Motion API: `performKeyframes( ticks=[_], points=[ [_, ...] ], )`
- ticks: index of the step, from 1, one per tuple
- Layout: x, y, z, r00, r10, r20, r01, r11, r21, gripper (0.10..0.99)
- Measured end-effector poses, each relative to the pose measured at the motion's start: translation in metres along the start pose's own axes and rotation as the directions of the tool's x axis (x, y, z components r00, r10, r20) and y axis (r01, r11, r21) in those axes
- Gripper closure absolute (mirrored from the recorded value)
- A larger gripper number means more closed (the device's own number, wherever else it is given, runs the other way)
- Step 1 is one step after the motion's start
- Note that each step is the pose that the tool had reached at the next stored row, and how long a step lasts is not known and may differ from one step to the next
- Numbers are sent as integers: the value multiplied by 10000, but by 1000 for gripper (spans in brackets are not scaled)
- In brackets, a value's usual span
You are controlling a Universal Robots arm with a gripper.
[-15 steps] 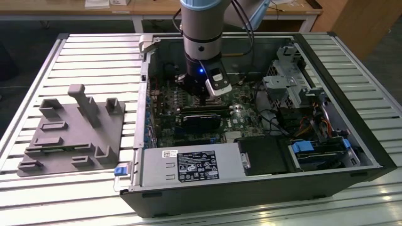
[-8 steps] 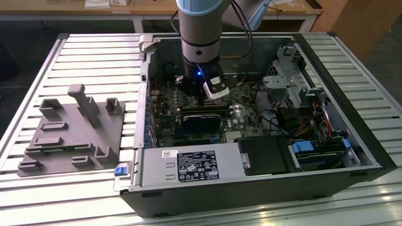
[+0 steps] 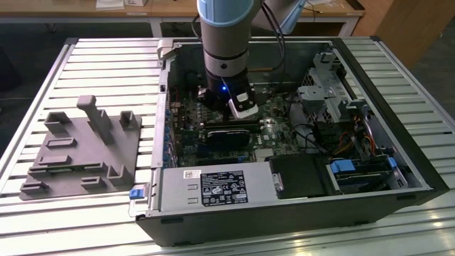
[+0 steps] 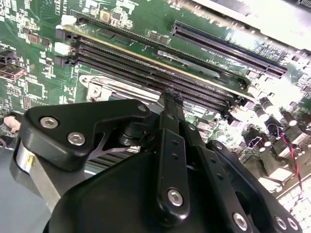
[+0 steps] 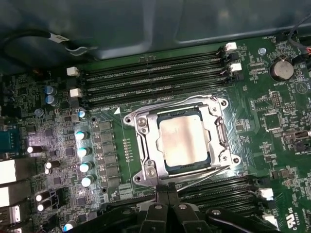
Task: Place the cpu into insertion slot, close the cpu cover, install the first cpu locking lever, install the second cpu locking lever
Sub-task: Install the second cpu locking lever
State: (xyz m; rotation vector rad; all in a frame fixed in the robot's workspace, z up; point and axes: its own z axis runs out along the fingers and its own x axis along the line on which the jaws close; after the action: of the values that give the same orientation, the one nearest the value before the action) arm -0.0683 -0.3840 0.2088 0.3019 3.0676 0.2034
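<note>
Chip (image 5: 183, 137) sits in its socket (image 5: 221, 138) under the lowered cover (image 5: 146, 138), at twelve o'clock from the gripper (image 5: 167, 194), whose fingers are pressed together.

The word "BATTERY" can be made out by the coin cell. In the exterior view a large black-and-white printed label (image 3: 221, 189) lies on the grey metal box (image 3: 170, 194) at the open black computer case's (image 3: 284, 218) near edge, with a small white barcode sticker (image 3: 193, 174) just left of it. In the first wrist view the green circuit board (image 5: 272, 160) carries fine white lettering, and a small white printed triangle (image 5: 116, 110) sits by one corner of the silvery-rimmed square insertion slot (image 5: 223, 138).
</note>
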Motion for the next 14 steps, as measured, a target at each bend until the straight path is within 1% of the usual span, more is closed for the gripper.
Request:
performKeyframes(
  ticks=[2, 6, 7, 11, 14],
  points=[
    [8, -26, 2, 10000, 7, -18, -7, 10000, -95, 980],
    [40, -51, 16, 10000, 24, -76, -27, 9993, -384, 980],
    [49, -57, 20, 10000, 27, -88, -31, 9990, -444, 980],
    [77, -81, 42, 9999, 37, -123, -45, 9980, -624, 980],
    [95, -89, 60, 9999, 43, -145, -54, 9973, -735, 980]
  ],
)
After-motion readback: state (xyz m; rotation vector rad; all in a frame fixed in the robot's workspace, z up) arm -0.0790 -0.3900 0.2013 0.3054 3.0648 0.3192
